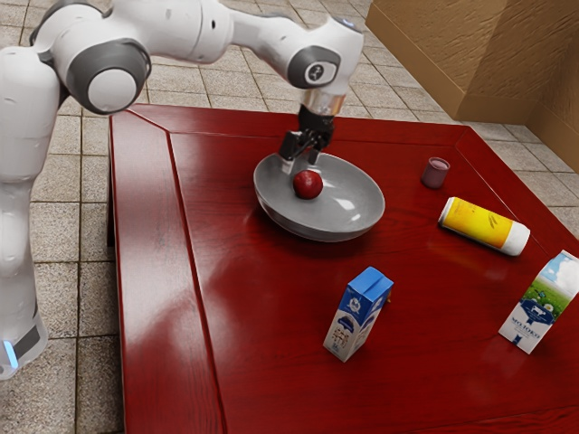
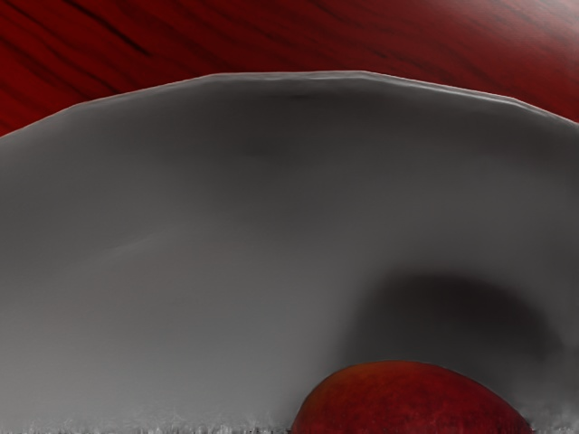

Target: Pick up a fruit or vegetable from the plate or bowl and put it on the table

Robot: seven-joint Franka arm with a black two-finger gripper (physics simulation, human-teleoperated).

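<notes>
Red, round, apple-like fruit (image 1: 308, 184): exterior view, lying in the wide, shallow grey bowl (image 1: 351, 194). The black two-finger gripper (image 1: 301, 163) is released, its fingertips apart near the fruit. Probably firm, fairly light, somewhat slippery and easily bruised; best grasped across its widest girth. Wrist view: domed, faintly mottled skin; smooth bowl wall, thin faceted rim; glossy, dark-grained red wooden table (image 2: 72, 45).

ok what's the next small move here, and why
I'd probably center the open gripper over the round red fruit before closing: in the exterior view its fingers stand apart, with neither around the fruit, which rests inside the gray bowl.
</notes>
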